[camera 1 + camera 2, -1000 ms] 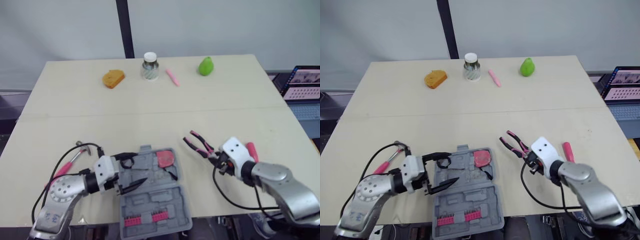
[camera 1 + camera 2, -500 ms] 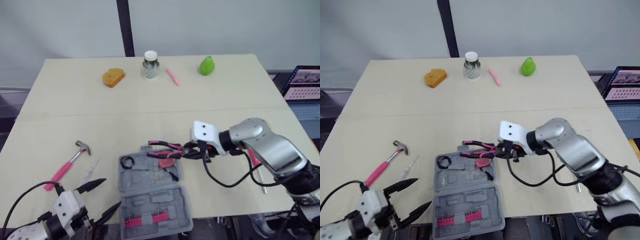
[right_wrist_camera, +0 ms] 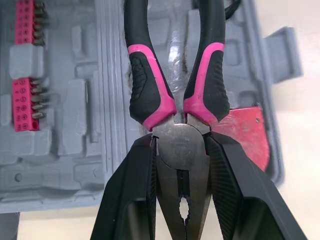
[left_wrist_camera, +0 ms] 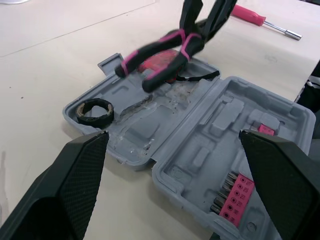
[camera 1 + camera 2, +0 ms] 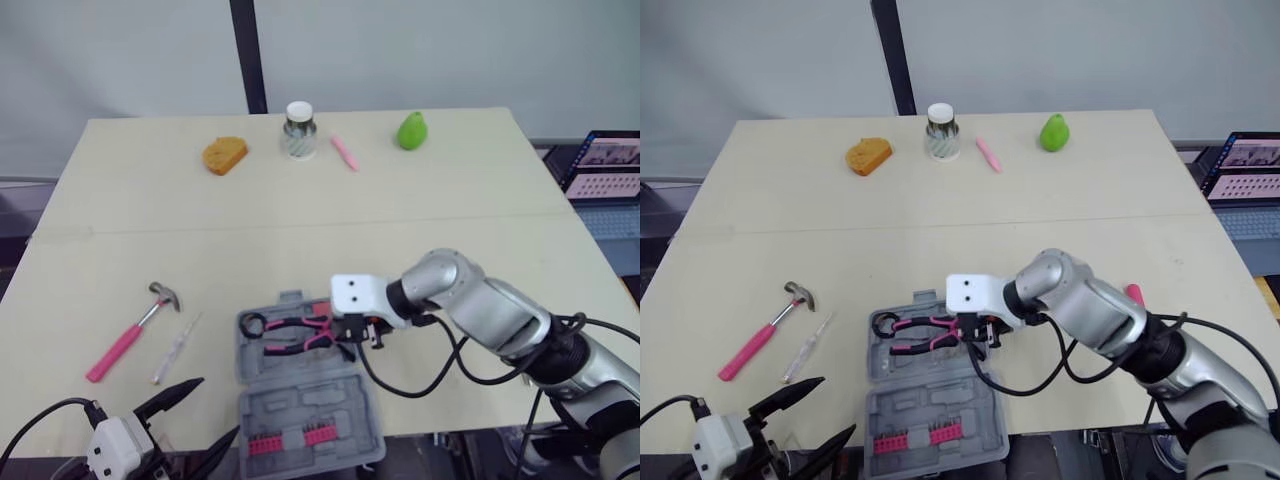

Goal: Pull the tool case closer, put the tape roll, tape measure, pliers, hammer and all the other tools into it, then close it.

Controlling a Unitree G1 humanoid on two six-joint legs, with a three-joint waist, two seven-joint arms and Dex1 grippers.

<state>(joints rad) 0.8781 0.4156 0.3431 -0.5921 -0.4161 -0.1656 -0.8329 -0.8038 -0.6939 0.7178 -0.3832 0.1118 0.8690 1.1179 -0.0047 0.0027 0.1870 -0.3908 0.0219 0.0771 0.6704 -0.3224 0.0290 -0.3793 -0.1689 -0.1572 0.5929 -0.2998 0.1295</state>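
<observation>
The grey tool case (image 5: 300, 405) lies open near the table's front edge, with pink bits in its near half. My right gripper (image 5: 340, 328) is shut on the pink-and-black pliers (image 5: 288, 335) and holds them just over the case's far half (image 3: 75, 115). A black tape roll (image 5: 252, 323) and a red tape measure (image 3: 246, 134) sit in that half. The pink-handled hammer (image 5: 130, 328) and a small clear screwdriver (image 5: 175, 336) lie on the table left of the case. My left gripper (image 5: 215, 408) is open, well above the table at the front left, with nothing between its fingers (image 4: 70, 185).
A pink screwdriver (image 5: 1132, 293) lies right of the case. Along the far edge stand an orange bread piece (image 5: 224, 155), a jar (image 5: 299, 131), a pink pen (image 5: 344, 153) and a green pear (image 5: 411, 131). A laptop (image 5: 610, 165) is off the table's right side.
My right gripper carried the pliers left, from the table right of the case to over its far half. My left gripper pulled back from the case toward the front-left edge.
</observation>
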